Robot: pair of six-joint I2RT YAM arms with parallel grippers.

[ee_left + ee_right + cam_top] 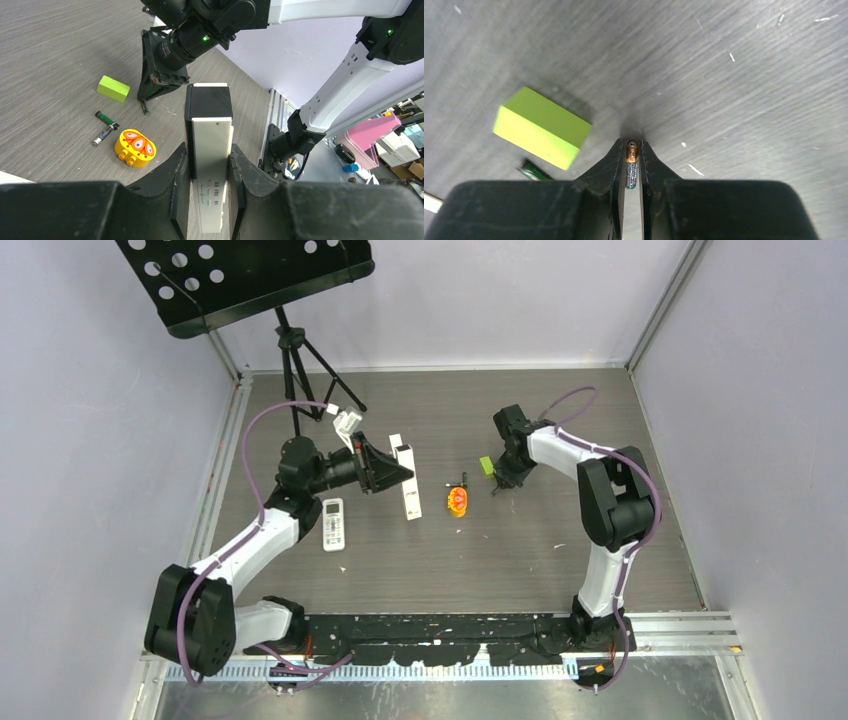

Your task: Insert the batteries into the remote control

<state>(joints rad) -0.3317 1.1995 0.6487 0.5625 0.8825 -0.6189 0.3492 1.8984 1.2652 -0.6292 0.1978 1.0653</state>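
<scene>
White second remote (333, 524) lies flat, closest to the near edge, left of centre on the tabletop (560, 540). Orange-yellow toy (135, 147) sits about mid-tabletop. Left tool (209, 155) is clamped on the long white remote control (212, 165), pinching its two long sides. The remote's black end points to the far edge. Can't tell whether it is lifted or resting. Green battery (105, 118) and black-silver battery (103, 135) lie loose just behind the toy, ends nearly meeting in a V. Right tool (632, 146) is narrow, pinched on a third battery (632, 167), copper tip poking out, low over the wood. Lime-green block (541, 127) sits just beside that tool. Black music stand (250, 280) stands at the far left corner.
</scene>
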